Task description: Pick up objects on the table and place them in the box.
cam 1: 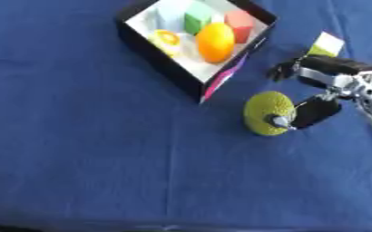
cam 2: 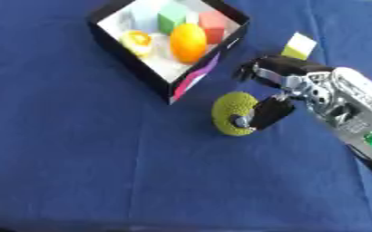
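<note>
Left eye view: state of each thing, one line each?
box: open, upright on the table, part filled
orange ball: inside the box
green block: inside the box
red block: inside the box
yellow-green bumpy ball: on the cloth, outside the box, thumb against it
right hand: at the bumpy ball, fingers curled above it
yellow-green block: on the cloth, behind the hand
left hand: not in view

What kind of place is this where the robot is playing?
Probably a robot practice table, not a home. A plain blue cloth covers it, a black box holds toy blocks and an orange, and the robot's right hand touches a bumpy green ball.
</note>
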Motion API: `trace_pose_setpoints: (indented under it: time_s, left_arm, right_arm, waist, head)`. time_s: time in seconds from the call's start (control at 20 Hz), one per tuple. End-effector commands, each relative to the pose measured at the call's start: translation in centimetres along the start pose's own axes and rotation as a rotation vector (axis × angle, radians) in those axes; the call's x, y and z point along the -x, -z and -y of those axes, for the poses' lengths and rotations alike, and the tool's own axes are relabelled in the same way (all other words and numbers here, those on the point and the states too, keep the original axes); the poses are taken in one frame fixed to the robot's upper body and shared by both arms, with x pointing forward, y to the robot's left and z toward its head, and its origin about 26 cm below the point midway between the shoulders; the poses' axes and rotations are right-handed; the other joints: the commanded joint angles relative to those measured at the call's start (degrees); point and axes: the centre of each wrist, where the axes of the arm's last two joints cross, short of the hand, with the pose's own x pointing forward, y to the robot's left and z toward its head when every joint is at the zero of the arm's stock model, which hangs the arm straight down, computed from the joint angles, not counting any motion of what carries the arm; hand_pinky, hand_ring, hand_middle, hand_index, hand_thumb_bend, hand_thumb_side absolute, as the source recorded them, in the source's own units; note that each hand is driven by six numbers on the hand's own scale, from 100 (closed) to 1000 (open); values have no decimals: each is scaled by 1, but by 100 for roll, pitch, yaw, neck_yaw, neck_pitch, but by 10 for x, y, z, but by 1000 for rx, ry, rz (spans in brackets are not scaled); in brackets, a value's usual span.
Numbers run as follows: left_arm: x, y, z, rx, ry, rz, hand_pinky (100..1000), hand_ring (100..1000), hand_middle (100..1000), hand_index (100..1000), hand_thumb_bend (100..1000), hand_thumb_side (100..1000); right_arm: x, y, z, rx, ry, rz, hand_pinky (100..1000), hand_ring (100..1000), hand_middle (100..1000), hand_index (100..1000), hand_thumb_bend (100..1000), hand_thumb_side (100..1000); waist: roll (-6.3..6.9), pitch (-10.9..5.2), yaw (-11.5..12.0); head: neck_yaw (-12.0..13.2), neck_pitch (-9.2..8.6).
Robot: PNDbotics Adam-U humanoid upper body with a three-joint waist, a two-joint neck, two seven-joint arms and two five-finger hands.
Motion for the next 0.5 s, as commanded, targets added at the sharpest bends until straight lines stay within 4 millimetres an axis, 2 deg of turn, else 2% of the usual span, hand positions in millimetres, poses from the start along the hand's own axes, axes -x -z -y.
trace_pose_setpoints:
  time_s: [0.05, 0.35, 0.5]
  left_arm:
    - [-9, 4, 1, 7, -7, 34, 699, 757, 775, 829, 100, 596]
    - [-9, 4, 2, 9, -10, 33, 698, 765, 773, 829, 100, 594]
    - [-9, 4, 2, 10, -9, 33, 697, 765, 781, 828, 100, 593]
  right_arm:
    - [6, 2, 4, -19, -31, -28, 982, 881, 798, 895, 431, 323]
    - [13, 10, 1, -51, -45, -47, 968, 852, 777, 884, 436, 381]
    - [15, 12, 0, -55, -29, -59, 922, 796, 708, 826, 442, 437]
  waist:
    - [1, -310, 15]
    - [-4, -309, 38]
    - [-3, -311, 40]
  head:
    - [-27, 6]
    - [-29, -6]
    - [-23, -9]
